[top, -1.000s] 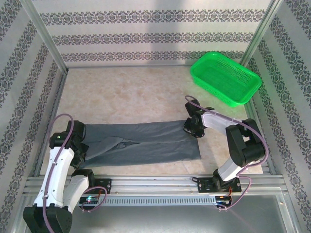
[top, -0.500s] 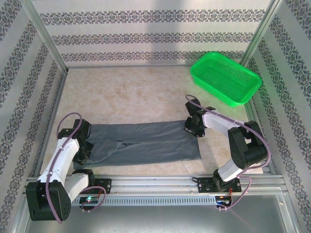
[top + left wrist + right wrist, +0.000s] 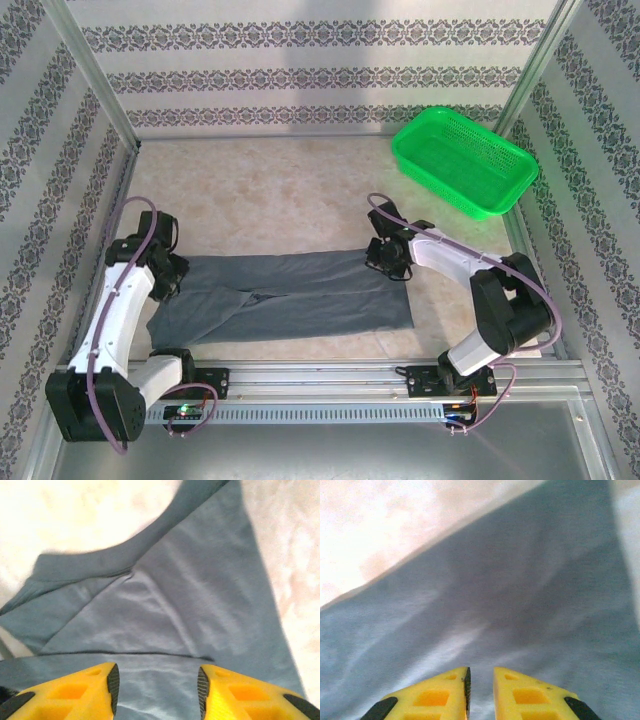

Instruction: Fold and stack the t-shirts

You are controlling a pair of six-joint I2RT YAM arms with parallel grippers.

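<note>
Opening left claw (image 3: 157, 685), freshly off t-shirt (image 3: 200, 595)

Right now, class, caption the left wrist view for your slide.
Open left gripper poised over the folded grey t-shirt on the pale table.

t-shirt (image 3: 290, 295) flat on table (image 3: 260, 190) near front edge, basket (image 3: 465, 160) behind at far right

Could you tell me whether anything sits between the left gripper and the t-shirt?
Nothing visible does. The left gripper hangs open right over the left end of the t-shirt, with only grey fabric showing between its fingers. The basket sits in the far right corner, apart from the shirt.
</note>
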